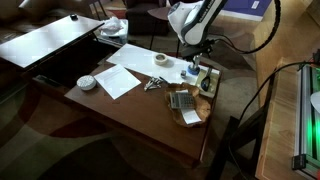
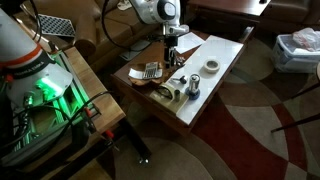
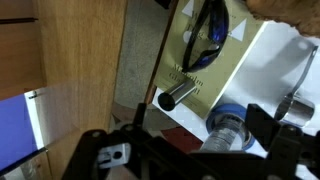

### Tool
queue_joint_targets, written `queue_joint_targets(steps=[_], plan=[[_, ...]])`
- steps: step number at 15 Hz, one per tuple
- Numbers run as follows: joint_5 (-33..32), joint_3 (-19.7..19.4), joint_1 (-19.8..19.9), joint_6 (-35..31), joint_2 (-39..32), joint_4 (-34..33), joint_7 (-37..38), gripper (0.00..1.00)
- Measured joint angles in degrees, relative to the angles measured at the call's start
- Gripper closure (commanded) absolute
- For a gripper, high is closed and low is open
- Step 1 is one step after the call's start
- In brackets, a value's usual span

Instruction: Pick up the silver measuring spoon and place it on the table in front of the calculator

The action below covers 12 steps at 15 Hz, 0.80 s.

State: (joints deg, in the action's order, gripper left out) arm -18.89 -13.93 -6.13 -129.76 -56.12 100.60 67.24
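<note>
The silver measuring spoon lies on white paper on the dark reddish-brown table. It also shows in an exterior view and at the right edge of the wrist view. The grey calculator lies near the table's edge, also seen in an exterior view. My gripper hovers above the far side of the table, away from the spoon. In the wrist view my gripper has its jaws apart and holds nothing. A silver cylinder with a blue ring stands below them.
A tan-and-white object lies by the calculator. A tape roll, a white round dish and paper sheets are on the table. A pale book with a dark tube sits near the gripper. A light wooden desk adjoins the table.
</note>
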Motion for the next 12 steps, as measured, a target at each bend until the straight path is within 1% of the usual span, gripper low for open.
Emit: queue_joint_targets(steps=[2,4,8,12], plan=[[0.0,-0.55,-1.13,0.0,0.41,0.12,0.72,0.0],[2.28,0.1,-0.65,0.07,0.36,-0.1,-0.11,0.0],[11.41,4.21,3.98,1.16,-0.32,-0.21,-6.69,0.0],[20.13,7.62,9.44,1.04,-2.23,-0.53,-16.47,0.0]])
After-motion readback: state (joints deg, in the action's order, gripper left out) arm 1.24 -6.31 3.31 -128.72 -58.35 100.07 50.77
